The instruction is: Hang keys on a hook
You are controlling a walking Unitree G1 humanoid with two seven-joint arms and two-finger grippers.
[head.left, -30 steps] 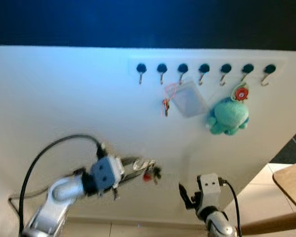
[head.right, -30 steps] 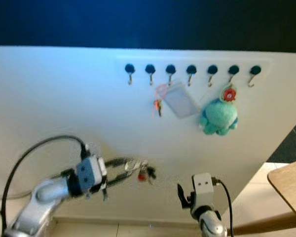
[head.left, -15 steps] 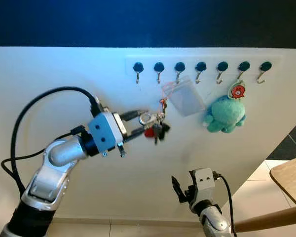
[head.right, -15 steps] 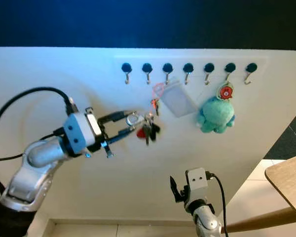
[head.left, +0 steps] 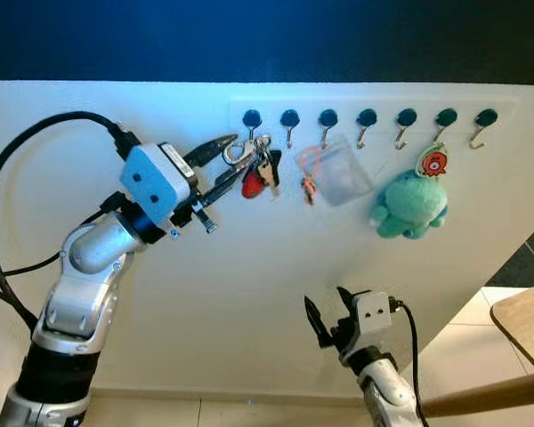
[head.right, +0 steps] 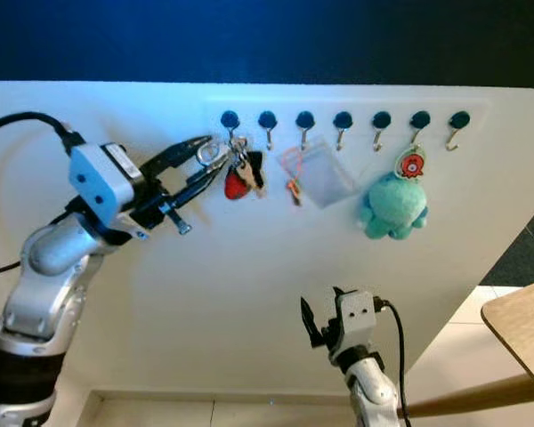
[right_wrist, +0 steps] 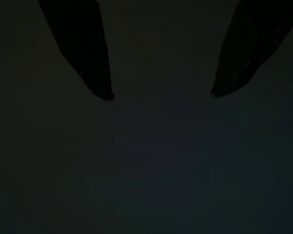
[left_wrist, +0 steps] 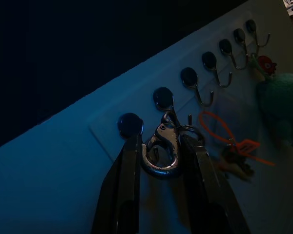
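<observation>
Left tool grips the keys by their clasp, raised at the first hook to loop it on; right tool hangs open.

No readable text, brand, number or sign appears anywhere; the round red tag shows only a blurred figure.

Wall: white panel, row of seven hooks near its top edge
Third hook: clear pouch with orange loop
Sixth hook: teal plush toy under a round tag
Last hook: bare
</observation>
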